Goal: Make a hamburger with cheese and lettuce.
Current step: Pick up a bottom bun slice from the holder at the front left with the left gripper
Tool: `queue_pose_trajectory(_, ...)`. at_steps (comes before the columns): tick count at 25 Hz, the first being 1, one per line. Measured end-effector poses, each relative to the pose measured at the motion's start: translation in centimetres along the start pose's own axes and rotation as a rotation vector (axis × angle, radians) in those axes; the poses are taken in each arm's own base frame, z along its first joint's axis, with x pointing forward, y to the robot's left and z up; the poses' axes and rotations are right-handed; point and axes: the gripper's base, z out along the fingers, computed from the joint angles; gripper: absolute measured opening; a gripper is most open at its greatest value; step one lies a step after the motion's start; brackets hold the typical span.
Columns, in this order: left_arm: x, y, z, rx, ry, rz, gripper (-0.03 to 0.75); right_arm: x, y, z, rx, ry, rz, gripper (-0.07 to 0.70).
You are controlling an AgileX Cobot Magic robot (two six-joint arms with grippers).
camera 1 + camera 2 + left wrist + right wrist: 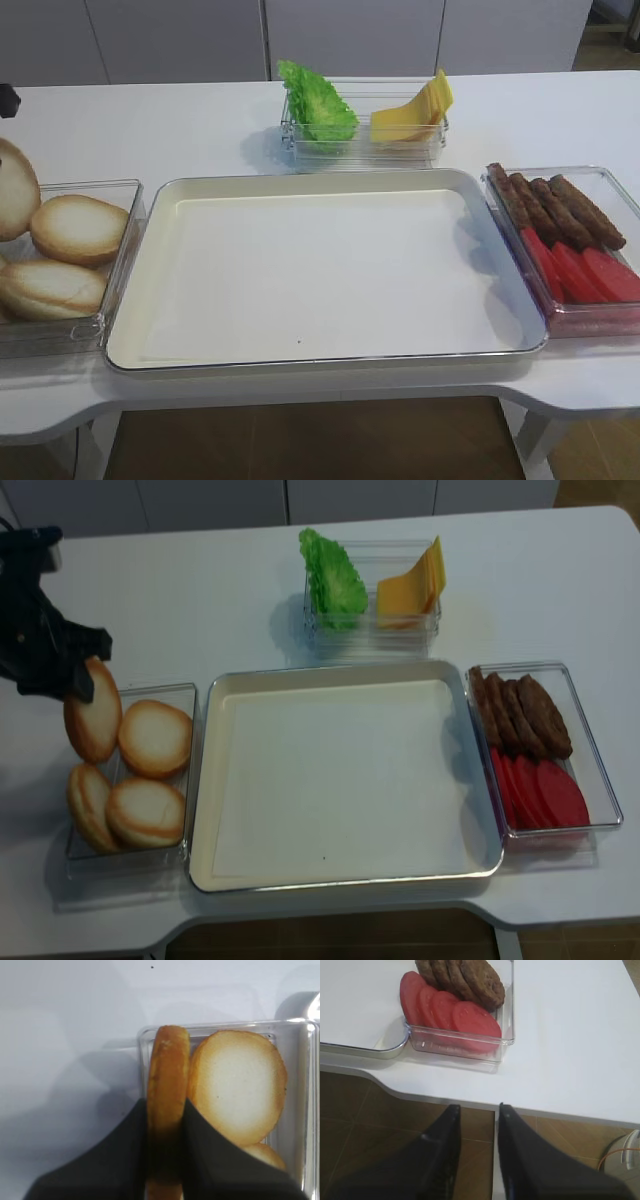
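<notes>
My left gripper (166,1160) pinches the round golden-crusted hamburger bun half (167,1110) edge-on above its clear plastic bin (128,855), clearing the neighbours; my right gripper (477,1115) hangs slightly parted, empty.

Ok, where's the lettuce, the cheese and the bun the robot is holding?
lettuce (318,108), exterior high view, middle of the leaf.
cheese (410,115), exterior high view, front slice.
held bun half (167,1110), left wrist view, golden crust edge.

White table (180,125), rounded front cut-out. Brown tiled floor (350,1110) below the tool. Pale cabinet fronts (180,40) beyond the far edge.
</notes>
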Motion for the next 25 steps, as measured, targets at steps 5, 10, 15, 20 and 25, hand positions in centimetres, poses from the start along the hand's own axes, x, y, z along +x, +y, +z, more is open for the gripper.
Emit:
queue_pose_trajectory(5,0.1,0.0,-1.0,0.001,-0.022,0.001,0.111,0.0,0.0,0.0,0.000,0.000,0.000,0.188)
queue_pose_trajectory(10,0.5,-0.1,-2.3,0.002,-0.041,0.003,0.111,0.0,0.0,0.0,0.000,0.000,0.000,0.167)
queue_pose_trajectory(15,0.9,-0.5,-3.8,0.039,-0.076,-0.012,0.111,0.0,0.0,0.0,0.000,0.000,0.000,0.158)
queue_pose_trajectory(20,1.5,-1.3,-5.1,0.120,-0.089,-0.031,0.108,0.0,0.0,0.0,-0.002,0.000,-0.001,0.156)
queue_pose_trajectory(25,1.8,-2.7,-6.0,0.279,-0.093,-0.015,0.108,0.0,0.0,0.0,0.000,0.000,0.000,0.147)
